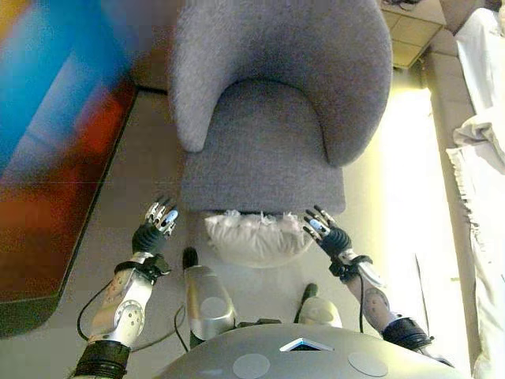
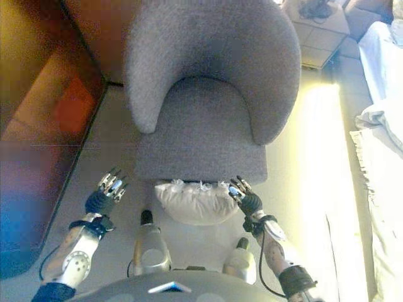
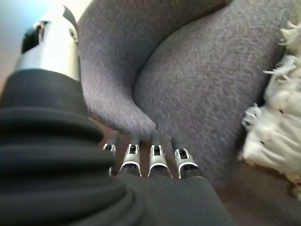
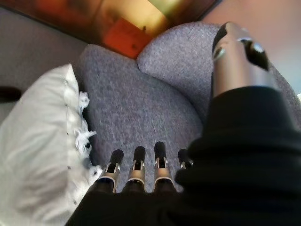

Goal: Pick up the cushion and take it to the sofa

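Cushion (image 1: 256,237): white, fringed, on floor against grey armchair (image 1: 268,150) front at 12 o'clock. Left hand (image 1: 154,229) and right hand (image 1: 327,235) flank it, fingers straight, empty. Glossy panel at 9 o'clock.

A pale, smooth floor (image 1: 150,158) runs under a grey fabric tub armchair with a curved back (image 1: 276,95). Bright light falls in a strip on the floor to its right. White cloth (image 1: 485,142) hangs at the right edge; a reddish-brown and blue surface (image 1: 55,158) fills the left.
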Controlling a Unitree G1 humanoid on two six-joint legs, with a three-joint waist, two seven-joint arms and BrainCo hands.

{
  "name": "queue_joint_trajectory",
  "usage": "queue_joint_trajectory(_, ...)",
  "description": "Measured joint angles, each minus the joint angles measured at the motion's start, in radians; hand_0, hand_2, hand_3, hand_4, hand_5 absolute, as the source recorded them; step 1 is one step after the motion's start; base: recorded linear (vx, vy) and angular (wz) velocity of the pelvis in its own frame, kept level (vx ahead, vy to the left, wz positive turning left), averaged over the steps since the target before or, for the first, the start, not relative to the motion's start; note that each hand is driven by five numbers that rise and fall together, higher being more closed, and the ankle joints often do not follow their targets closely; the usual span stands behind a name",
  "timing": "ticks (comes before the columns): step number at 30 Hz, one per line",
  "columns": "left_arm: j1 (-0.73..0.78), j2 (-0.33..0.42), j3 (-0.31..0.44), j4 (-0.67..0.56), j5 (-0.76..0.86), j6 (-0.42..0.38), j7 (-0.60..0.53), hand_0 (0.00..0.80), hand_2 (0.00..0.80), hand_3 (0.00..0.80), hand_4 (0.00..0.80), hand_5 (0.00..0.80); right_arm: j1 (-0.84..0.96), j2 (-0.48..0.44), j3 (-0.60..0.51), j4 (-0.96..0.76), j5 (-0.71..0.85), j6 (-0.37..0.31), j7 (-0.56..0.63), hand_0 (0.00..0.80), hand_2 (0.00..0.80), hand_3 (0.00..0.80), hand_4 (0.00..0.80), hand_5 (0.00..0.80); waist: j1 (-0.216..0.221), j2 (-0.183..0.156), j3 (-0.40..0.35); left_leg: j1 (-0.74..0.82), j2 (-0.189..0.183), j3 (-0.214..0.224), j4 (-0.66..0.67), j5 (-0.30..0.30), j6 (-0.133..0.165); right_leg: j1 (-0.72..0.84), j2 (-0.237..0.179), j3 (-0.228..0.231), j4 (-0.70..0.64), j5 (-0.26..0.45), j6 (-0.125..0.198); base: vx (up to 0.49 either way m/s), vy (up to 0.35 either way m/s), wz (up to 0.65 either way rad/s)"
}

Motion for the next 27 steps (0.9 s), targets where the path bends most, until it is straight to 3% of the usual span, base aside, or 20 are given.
queue_joint_trajectory(4,-0.018,-0.062,-0.036,0.072,-0.059,0.040,0.005,0.000,0.000,0.000,0.000,0.000,-0.020,-0.001,-0.007,0.066,-0.085,0.005,-0.057,0.000,0.000,0.000,0.000,0.000,-0.008,0.027,-0.023,0.032,-0.008,0.013,-0.028,0.014,-0.009,0.027,-0.008,-0.002,-0.002,-0.023,0.004,0.021,-0.037,0.07)
queue_joint_trajectory(7,-0.064,-0.066,-0.091,0.150,-0.052,0.048,0.003,0.000,0.000,0.000,0.000,0.000,-0.079,0.003,-0.009,0.205,-0.121,-0.015,-0.140,0.000,0.000,0.000,0.000,0.000,-0.007,0.044,-0.031,0.016,-0.036,0.013,-0.026,0.006,-0.011,0.003,-0.038,-0.002,0.030,-0.041,-0.004,-0.065,0.041,0.11)
queue_joint_trajectory(10,-0.116,-0.043,-0.143,0.152,-0.010,0.045,0.018,0.000,0.000,0.000,0.000,0.000,-0.116,0.001,-0.015,0.253,-0.121,-0.035,-0.191,0.000,0.000,0.000,0.000,0.000,-0.005,0.054,-0.018,-0.055,-0.059,-0.007,0.036,-0.014,-0.001,-0.085,-0.075,0.018,0.112,-0.068,-0.005,-0.090,0.011,0.04)
queue_joint_trajectory(15,-0.252,-0.011,-0.215,0.208,0.067,0.021,0.052,0.000,0.000,0.000,0.000,0.000,-0.276,-0.013,-0.029,0.391,-0.121,-0.075,-0.243,0.000,0.000,0.000,0.000,0.000,-0.005,0.096,0.072,-0.213,-0.058,-0.065,0.242,-0.097,0.011,-0.247,-0.097,0.085,0.304,-0.124,-0.003,-0.165,-0.052,-0.11)
queue_joint_trajectory(21,-0.445,0.009,-0.249,0.276,0.104,-0.064,0.173,0.000,0.000,0.000,0.000,0.000,-0.486,-0.039,-0.004,0.396,-0.133,-0.105,-0.340,0.000,0.000,0.000,0.000,0.000,-0.033,0.102,0.225,-0.429,-0.063,-0.078,0.361,-0.084,0.028,-0.527,-0.117,0.149,0.503,-0.131,-0.006,-0.222,0.013,-0.10)
queue_joint_trajectory(27,-0.534,0.009,-0.248,0.332,0.173,-0.105,0.278,0.000,0.000,0.000,0.000,0.000,-0.570,-0.061,-0.003,0.388,-0.162,-0.103,-0.416,0.000,0.000,0.000,0.000,0.000,-0.033,0.096,0.270,-0.550,-0.043,-0.083,0.390,-0.064,0.042,-0.695,-0.116,0.163,0.655,-0.177,-0.007,-0.114,-0.049,0.04)
